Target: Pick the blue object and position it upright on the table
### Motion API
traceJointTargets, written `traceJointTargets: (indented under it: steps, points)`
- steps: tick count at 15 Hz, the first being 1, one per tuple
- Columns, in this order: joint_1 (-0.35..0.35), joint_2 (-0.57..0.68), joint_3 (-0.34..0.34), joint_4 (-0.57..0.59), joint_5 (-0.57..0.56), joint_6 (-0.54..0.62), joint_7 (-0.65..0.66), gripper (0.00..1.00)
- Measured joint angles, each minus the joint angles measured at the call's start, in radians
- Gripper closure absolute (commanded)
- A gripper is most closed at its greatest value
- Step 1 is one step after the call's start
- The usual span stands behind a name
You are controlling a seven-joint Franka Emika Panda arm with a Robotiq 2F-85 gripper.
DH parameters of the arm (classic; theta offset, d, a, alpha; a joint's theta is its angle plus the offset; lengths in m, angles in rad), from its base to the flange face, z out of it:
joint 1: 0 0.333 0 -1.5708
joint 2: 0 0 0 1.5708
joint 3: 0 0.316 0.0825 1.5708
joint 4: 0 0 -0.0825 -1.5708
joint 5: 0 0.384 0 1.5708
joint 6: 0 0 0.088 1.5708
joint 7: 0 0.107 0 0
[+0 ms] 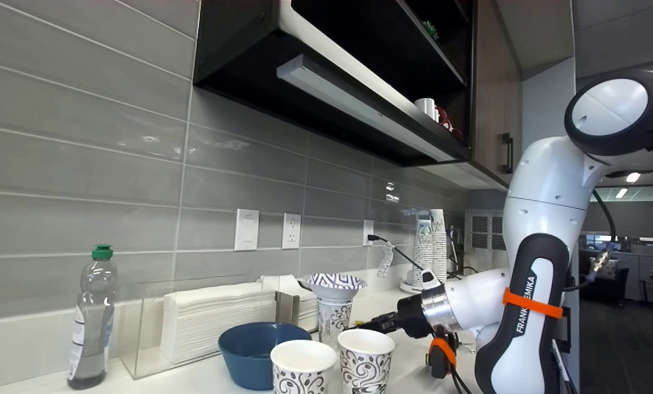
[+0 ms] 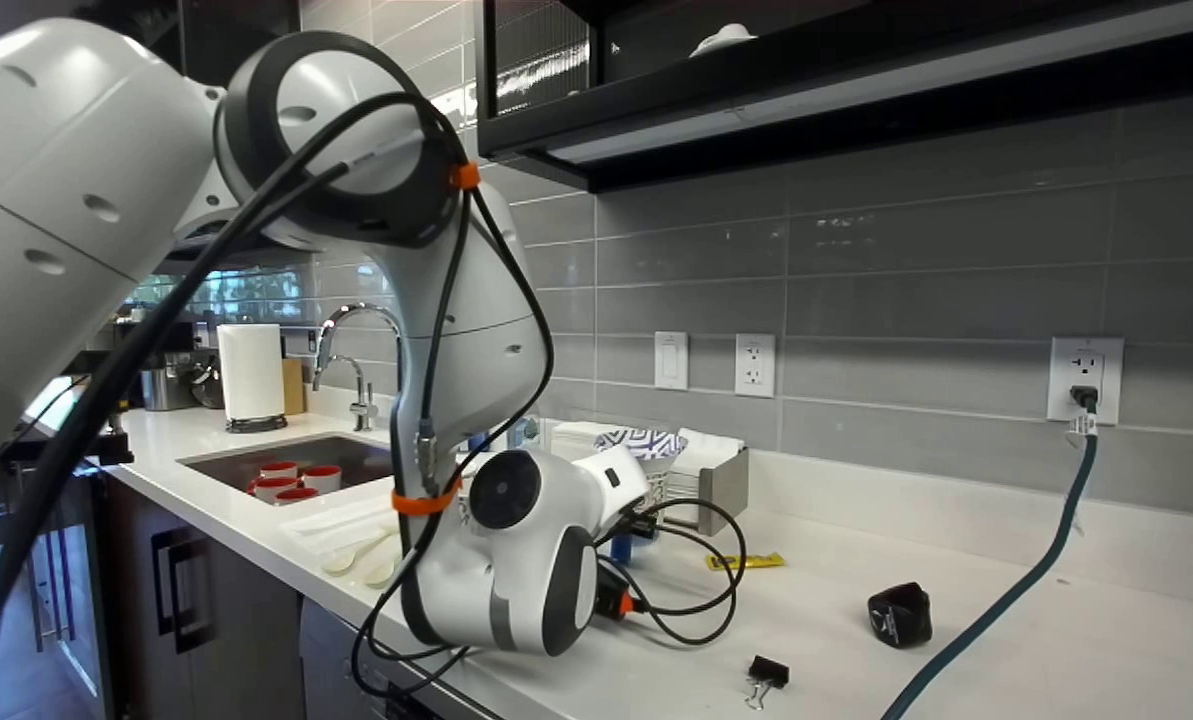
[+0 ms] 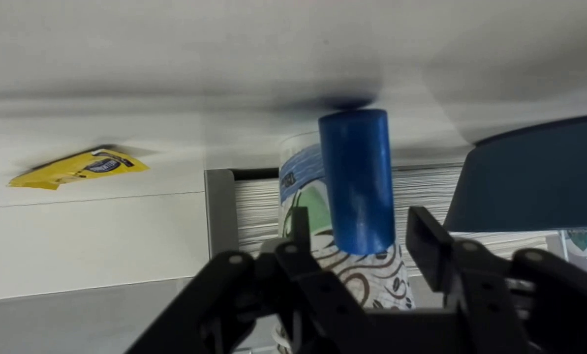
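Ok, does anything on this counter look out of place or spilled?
Nothing looks spilled. A black binder clip and a yellow packet lie loose on the white countertop, mildly odd because they look dropped rather than set out. The blue cylinder looks roughly upright.

Blue cylinder (image 2: 621,548): partly hidden behind my arm (image 2: 471,600) in an exterior view.
My gripper (image 3: 358,220): blurred, cut off by the wrist view's lower edge.
Dark-blue bowl (image 3: 534,184): cut off at that view's right edge.
Front paper cups (image 1: 302,378): lower parts cut off in an exterior view.
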Motion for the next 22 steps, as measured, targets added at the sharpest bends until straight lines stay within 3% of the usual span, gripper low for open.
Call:
traceJointTargets:
  steps: [2,3,4,8,13,18,22]
  points:
    - [0.0,0.006,0.0,0.006,0.0,0.0,0.0,0.36]
    - [0.0,0.007,0.0,0.007,0.0,0.0,0.0,0.57]
    - [-0.001,0.008,0.0,0.008,0.0,0.0,0.0,0.61]
    - [-0.002,0.009,-0.002,0.008,0.0,0.001,0.0,0.91]
    - [-0.006,0.009,-0.007,0.008,0.0,0.014,0.0,0.92]
    - [-0.034,0.026,-0.01,0.007,0.0,0.135,0.001,0.92]
    - [-0.089,0.057,0.034,0.027,0.0,0.133,0.003,0.92]
